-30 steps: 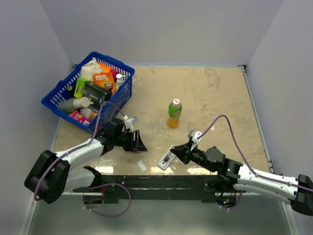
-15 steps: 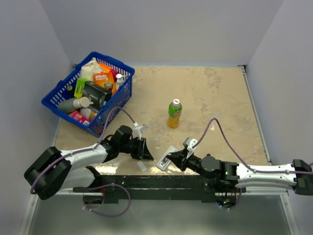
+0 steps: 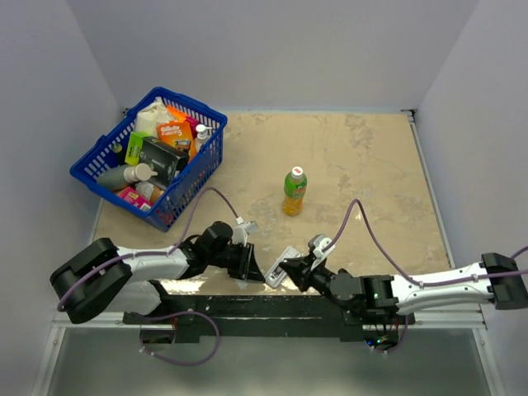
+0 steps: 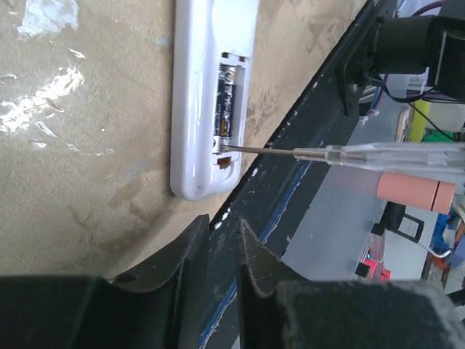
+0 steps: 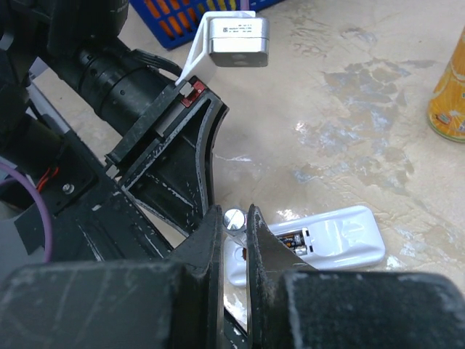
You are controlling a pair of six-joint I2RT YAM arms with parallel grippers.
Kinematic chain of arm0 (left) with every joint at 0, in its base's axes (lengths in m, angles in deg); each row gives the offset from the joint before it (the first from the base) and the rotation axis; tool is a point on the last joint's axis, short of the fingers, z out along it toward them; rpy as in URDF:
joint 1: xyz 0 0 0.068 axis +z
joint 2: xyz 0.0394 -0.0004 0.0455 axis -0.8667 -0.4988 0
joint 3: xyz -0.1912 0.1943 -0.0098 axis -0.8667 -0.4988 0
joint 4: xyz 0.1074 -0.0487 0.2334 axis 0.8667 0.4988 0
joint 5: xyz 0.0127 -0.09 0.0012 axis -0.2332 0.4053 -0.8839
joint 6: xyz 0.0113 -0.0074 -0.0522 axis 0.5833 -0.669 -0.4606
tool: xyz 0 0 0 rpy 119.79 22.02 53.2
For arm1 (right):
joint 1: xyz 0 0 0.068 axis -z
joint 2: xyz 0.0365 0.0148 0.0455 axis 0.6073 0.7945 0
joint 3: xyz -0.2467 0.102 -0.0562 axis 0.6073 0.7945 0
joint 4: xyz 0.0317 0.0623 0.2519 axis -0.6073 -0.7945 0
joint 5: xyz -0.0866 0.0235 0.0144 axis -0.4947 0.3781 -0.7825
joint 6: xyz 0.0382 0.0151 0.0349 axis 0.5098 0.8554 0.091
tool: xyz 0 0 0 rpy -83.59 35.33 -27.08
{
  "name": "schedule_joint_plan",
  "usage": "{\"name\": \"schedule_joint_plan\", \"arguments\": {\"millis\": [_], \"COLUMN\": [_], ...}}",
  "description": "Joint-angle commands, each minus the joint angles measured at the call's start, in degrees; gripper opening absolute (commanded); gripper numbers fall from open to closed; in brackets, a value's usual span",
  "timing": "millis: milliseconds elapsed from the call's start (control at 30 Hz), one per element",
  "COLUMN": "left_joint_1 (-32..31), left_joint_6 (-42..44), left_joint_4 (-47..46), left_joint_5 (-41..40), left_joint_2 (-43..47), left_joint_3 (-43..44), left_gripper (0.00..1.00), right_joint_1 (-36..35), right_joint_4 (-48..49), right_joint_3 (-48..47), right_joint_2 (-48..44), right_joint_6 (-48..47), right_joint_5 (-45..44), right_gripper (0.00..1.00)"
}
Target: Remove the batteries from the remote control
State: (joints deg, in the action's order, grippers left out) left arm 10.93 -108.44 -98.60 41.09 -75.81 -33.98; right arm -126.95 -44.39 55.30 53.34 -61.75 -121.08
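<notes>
The white remote control (image 4: 195, 87) lies at the table's near edge with its compartment open. One dark battery (image 4: 227, 94) sits in the recess; whether a second lies beside it I cannot tell. My right gripper (image 5: 234, 212) is shut on a thin screwdriver (image 4: 349, 153), whose tip rests in the compartment's near end. In the top view the right gripper (image 3: 290, 268) is at the remote control (image 3: 276, 272), and my left gripper (image 3: 252, 266) is just left of it. The left gripper (image 4: 224, 229) has a narrow gap with nothing in it.
A blue basket (image 3: 191, 101) full of packages stands at the back left. A green bottle (image 3: 294, 191) stands upright mid-table. The black base rail (image 3: 272, 309) runs right in front of the remote. The left gripper (image 5: 189, 145) is close beside the right one.
The left gripper moved right and nearer to the remote while its jaws narrowed. The right gripper carried the screwdriver left to the remote's compartment.
</notes>
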Motion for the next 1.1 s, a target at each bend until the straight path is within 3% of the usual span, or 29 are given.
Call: {"name": "schedule_joint_plan", "arguments": {"millis": [0,267,467,500,733,1067], "left_joint_1": [-1.0,-0.9,-0.8,-0.8,-0.9,1.7], "left_joint_6": [-0.1,1.2,3.1,3.5,10.6,9.1], "left_joint_4": [-3.6,-2.0,6.4,8.0,16.0,13.0], "left_joint_5": [-1.8,-5.4,-11.9,-12.1,-15.8,-11.8], "left_joint_2": [-2.9,-2.8,2.8,2.8,-1.9,-5.1], "left_joint_3": [1.7,2.7,5.4,5.9,17.3,18.4], "left_gripper": [0.24,0.22,0.35,0.41,0.56,0.59], "right_joint_1": [-5.7,-9.3,-9.3,-9.3,-9.3,-9.2], "right_joint_4": [-8.7,-13.1,-12.9,-12.4,-13.6,-20.4], "right_joint_3": [-0.8,-2.3,-4.9,-4.8,-7.9,-10.6], "right_joint_2": [4.8,4.0,2.9,2.7,-2.8,-8.7], "right_joint_6": [10.1,15.9,7.8,7.5,1.5,-1.0], "right_joint_5": [-1.9,-8.9,-11.4,-10.9,-11.4,-17.8], "right_gripper": [0.0,0.0,0.0,0.0,0.0,0.0]}}
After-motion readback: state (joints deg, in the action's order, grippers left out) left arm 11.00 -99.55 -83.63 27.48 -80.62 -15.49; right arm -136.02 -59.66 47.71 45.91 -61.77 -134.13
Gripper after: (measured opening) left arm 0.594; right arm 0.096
